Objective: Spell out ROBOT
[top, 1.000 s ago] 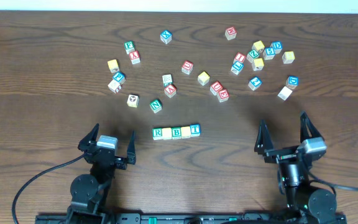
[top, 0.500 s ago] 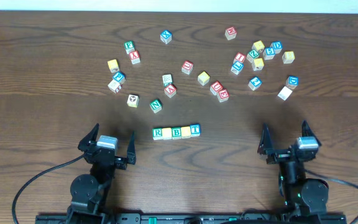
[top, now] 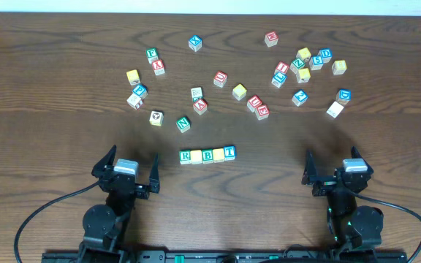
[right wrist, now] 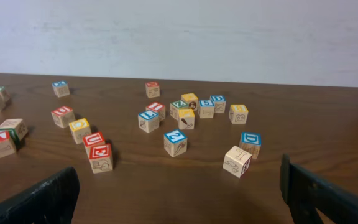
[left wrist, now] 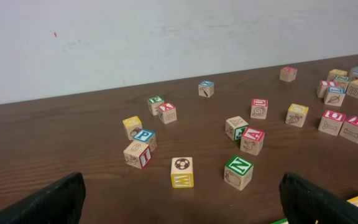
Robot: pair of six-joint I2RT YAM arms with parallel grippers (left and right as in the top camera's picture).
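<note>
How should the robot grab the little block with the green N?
From straight above, pinching two opposite flat sides of the green N block. It looks turned at an angle to the table edge, so the fingers should twist to match. It is probably an easy grab, since no other block touches it.

Left arm: folded low, wrist facing forward.
Left fingers: spread wide, nothing between them; both tips show at the lower corners of the left wrist view.
Right arm: folded low, wrist facing forward.
Right fingers: spread wide, nothing between them.
</note>
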